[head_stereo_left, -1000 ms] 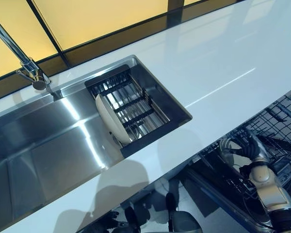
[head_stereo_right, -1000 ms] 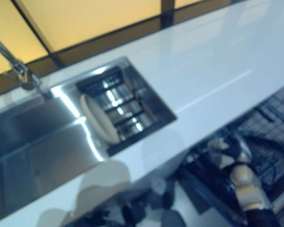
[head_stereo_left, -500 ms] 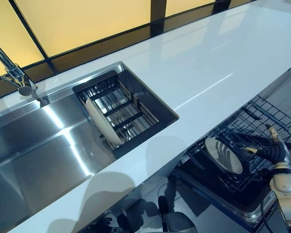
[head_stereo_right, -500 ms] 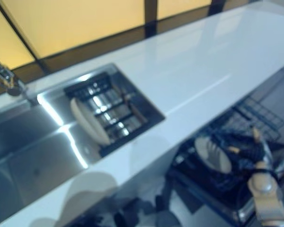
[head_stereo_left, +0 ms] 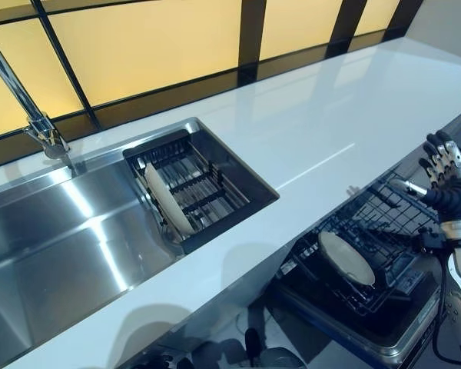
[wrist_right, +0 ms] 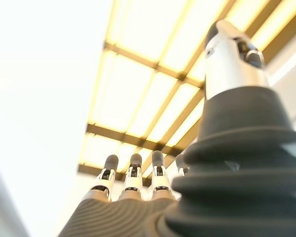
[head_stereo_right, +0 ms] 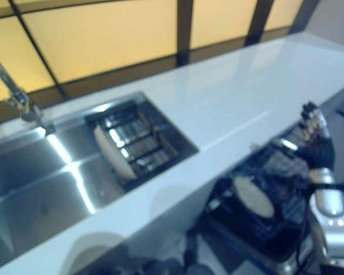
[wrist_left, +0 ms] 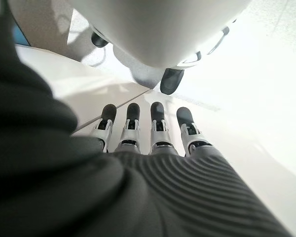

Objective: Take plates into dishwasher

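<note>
Plate (head_stereo_left: 346, 258): upright in dishwasher rack (head_stereo_left: 384, 231), slotted to drain. Second plate (head_stereo_left: 167, 199): on edge in sink rack (head_stereo_left: 190, 184), awaiting transfer. Right hand (head_stereo_left: 446, 178): fingers straight, empty, above rack. Left hand (wrist_left: 153, 136): fingers straight, empty, idle.

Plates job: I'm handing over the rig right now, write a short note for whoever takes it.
Right hand: open, empty, raised above the dishwasher rack.
Left hand: open, empty, held below the counter edge.
Done: one plate stands in the dishwasher rack, below the counter edge.
Left: one plate stands on edge in the drying rack inside the sink. It goes into the dishwasher next.
</note>
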Controlling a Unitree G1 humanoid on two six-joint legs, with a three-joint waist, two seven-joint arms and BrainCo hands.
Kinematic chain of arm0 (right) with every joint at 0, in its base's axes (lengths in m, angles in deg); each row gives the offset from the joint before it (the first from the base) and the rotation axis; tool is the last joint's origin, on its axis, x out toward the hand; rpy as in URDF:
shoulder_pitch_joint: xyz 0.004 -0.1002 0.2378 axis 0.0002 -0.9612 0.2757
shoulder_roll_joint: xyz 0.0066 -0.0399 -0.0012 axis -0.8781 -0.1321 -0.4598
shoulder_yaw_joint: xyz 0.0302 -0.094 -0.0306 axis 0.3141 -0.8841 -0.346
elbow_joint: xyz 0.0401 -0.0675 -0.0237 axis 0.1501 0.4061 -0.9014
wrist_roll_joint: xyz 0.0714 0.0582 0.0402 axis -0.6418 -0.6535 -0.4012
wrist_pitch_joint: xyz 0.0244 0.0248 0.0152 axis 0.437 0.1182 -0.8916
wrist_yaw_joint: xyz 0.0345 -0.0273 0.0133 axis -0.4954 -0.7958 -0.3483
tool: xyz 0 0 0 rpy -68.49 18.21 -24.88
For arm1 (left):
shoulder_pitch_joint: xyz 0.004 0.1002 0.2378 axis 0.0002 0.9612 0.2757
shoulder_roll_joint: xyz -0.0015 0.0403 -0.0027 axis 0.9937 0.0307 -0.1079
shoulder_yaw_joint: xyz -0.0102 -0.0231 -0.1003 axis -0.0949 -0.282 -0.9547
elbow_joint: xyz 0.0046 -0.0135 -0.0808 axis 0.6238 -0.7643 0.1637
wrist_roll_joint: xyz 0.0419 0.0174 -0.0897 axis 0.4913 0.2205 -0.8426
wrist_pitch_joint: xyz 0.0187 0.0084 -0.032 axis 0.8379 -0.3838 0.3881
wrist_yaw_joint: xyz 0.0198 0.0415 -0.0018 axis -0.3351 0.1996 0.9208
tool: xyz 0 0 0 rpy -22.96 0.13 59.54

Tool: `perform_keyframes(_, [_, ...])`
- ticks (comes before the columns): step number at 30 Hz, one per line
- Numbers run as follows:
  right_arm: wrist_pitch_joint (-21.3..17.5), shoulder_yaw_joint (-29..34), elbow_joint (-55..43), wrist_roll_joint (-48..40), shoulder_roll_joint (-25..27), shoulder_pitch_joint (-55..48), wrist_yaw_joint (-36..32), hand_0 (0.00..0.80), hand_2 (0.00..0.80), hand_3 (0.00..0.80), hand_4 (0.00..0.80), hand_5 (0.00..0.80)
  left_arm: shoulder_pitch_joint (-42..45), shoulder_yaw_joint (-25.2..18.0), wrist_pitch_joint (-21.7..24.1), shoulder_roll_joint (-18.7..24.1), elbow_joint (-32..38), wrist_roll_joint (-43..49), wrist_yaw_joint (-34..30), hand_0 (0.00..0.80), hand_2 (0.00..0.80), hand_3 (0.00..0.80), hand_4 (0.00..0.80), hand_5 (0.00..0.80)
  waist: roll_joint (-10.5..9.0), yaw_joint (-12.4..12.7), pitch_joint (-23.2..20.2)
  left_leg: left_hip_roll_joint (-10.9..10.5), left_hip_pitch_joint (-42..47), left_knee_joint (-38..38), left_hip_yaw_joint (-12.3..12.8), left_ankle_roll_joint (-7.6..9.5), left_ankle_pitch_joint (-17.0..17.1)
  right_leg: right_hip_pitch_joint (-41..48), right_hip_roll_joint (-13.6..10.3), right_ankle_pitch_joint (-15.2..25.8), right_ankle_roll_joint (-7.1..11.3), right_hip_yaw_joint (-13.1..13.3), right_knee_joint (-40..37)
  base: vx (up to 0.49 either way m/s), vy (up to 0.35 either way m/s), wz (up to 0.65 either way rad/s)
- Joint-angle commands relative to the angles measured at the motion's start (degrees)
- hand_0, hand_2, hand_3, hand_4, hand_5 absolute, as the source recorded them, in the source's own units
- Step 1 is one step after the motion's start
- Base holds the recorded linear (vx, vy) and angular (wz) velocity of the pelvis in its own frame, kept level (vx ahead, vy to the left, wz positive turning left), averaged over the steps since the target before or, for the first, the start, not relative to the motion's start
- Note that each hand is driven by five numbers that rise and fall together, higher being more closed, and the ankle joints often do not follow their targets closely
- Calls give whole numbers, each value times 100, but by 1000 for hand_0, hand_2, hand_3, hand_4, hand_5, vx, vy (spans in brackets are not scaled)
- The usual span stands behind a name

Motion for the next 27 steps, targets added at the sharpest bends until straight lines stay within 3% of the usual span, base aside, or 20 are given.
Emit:
perform_keyframes(1, [-459,-9,-114,51,73,876,129,0,0,0,0,0,-493,-515,210,25,-123,-455,601,0,0,0,0,0,-101,396,87,-137,496,38,-250,216,-688,293,-564,-387,709,-102,893,11,168,14])
perform_keyframes(6, [-360,-188,-26,260,38,1070,270,0,0,0,0,0,-369,-538,188,30,-88,-423,609,0,0,0,0,0,-125,592,141,-392,432,38,-575,377,-700,12,-878,155,774,-102,1582,10,199,22])
perform_keyframes(11, [-271,-370,17,221,25,1202,257,0,0,0,0,0,-223,-553,-20,154,-70,-321,685,0,0,0,0,0,-119,666,231,-475,391,38,-799,389,-696,-319,-920,536,813,25,1772,-21,155,21])
perform_keyframes(15, [-308,-510,105,-2,84,1420,186,0,0,0,0,0,-274,-709,-97,295,-135,-485,780,0,0,0,0,0,-95,723,266,-466,319,38,-869,434,-677,-290,-650,263,737,45,1929,-109,72,21])
perform_keyframes(17, [-366,-697,220,-191,126,1701,223,0,0,0,0,0,-373,-795,-132,377,-143,-576,798,0,0,0,0,0,-32,879,234,-451,177,38,-965,510,-573,-233,-446,71,641,-1,2567,-263,34,15])
perform_keyframes(19, [-403,-895,323,-267,101,1963,258,0,0,0,0,0,-445,-853,-181,408,-110,-673,817,0,0,0,0,0,19,1017,221,-463,73,38,-1018,559,-482,-230,-360,65,612,-30,3345,-281,15,2])
perform_keyframes(21, [-391,-1107,439,-294,9,2260,302,0,0,0,0,0,-509,-898,-227,422,-74,-759,806,0,0,0,0,0,51,1196,178,-487,-37,38,-1054,559,-393,-114,-320,40,582,-122,3636,-328,-57,27])
perform_keyframes(23, [-313,-1292,598,-366,-115,2548,352,0,0,0,0,0,-550,-916,-293,431,20,-787,771,0,0,0,0,0,11,1394,123,-523,-199,38,-1015,540,-304,219,-351,-79,580,-250,3416,-308,-162,11])
perform_keyframes(25, [-256,-1488,751,-465,-239,2821,409,0,0,0,0,0,-622,-861,-343,458,159,-791,719,0,0,0,0,0,-169,1603,112,-619,-515,181,-898,500,-150,737,-357,-252,603,-433,2659,-355,-253,-6])
perform_keyframes(27, [-238,-1698,926,-524,-333,3178,430,0,0,0,0,0,-713,-774,-375,407,311,-987,785,0,0,0,0,0,-140,1736,164,-439,-905,382,-762,285,24,1163,-175,-1129,338,-530,1700,-417,-232,-23])
